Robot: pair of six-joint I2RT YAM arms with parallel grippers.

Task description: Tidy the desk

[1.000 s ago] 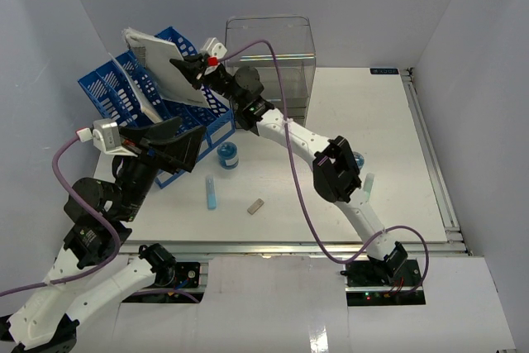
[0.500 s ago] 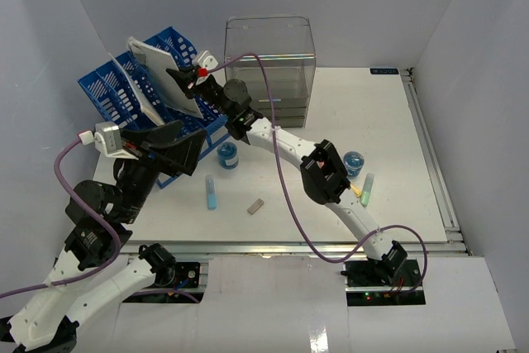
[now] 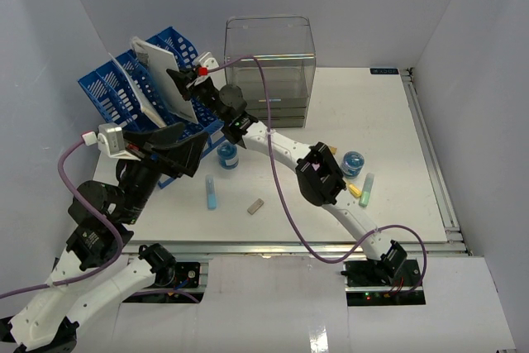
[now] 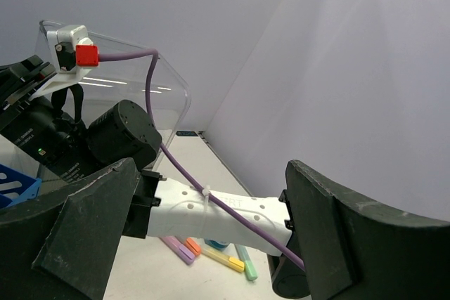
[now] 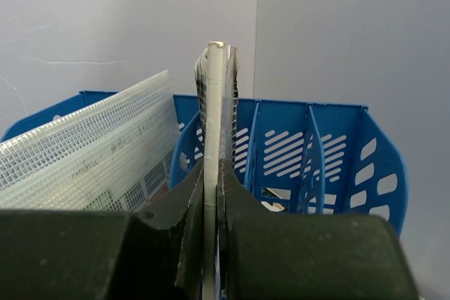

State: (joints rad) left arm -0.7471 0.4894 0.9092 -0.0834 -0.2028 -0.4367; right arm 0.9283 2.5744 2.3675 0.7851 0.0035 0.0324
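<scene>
Pinching a flat white folder tight, my right gripper holds it lined up over the slots of the blue rack, at the far left corner of the desk. My left gripper gapes wide, empty.

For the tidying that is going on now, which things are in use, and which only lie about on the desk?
In use: flat white mesh folder, pinched in the shut right gripper; blue slotted plastic file rack below it.

Lying about on the white desk: light blue marker; small grey block; round blue container; clear plastic drawer box.
</scene>
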